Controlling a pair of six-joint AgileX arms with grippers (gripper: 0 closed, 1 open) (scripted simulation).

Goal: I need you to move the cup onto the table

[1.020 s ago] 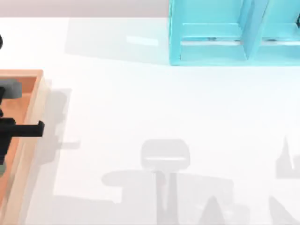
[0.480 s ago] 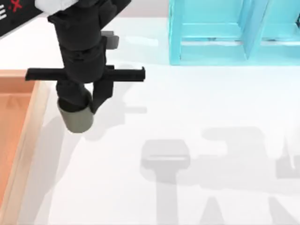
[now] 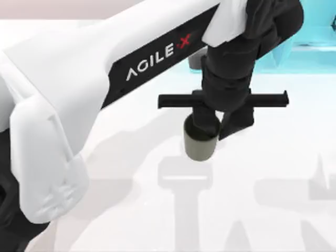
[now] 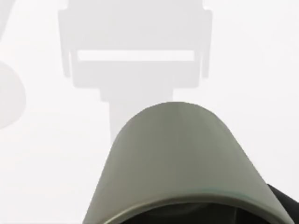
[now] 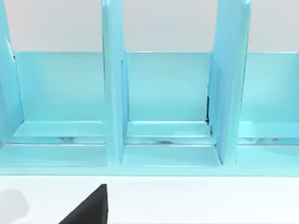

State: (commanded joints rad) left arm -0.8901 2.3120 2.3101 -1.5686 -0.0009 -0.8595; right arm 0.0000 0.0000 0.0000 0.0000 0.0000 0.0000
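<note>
While the cup (image 3: 199, 145) is clamped at its rim by the left claw (image 3: 216, 126), it is carried just right of the frame's centre, apparently above the white bench (image 3: 131, 157); next, lowering and release are judged necessary.

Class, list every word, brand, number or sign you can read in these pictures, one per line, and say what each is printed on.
"AGILE X": white letters with a red X, on the black panel along the left arm, which reaches across the table above the cup.
No lettering can be seen on the cup, the table or the turquoise shelf unit.
</note>
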